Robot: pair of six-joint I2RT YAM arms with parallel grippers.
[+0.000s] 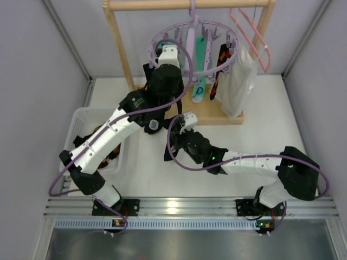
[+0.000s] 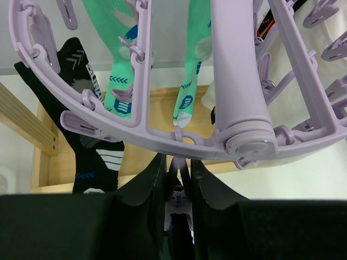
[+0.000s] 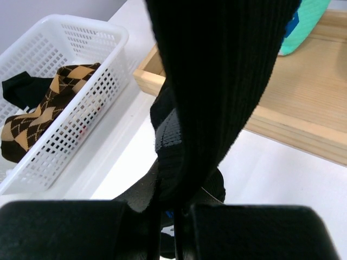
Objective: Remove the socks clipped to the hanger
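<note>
your left gripper point(image 2: 178, 165) is up under the rim of the lavender hanger point(image 2: 162, 132), clenched on one dangling clip point(image 2: 178, 172). teal socks point(image 2: 122, 65) and a marked black sock point(image 2: 89, 135) hang from the ring beyond it. your right gripper point(image 3: 173, 189) sits lower, grasping a ribbed black sock point(image 3: 211, 70) that runs up out of its view, over the tabletop point(image 3: 282, 184) just beside the wooden rack base point(image 3: 303, 103). one argyle sock point(image 3: 38, 114) lies in the white basket point(image 3: 81, 32) on the left arm's side
</note>
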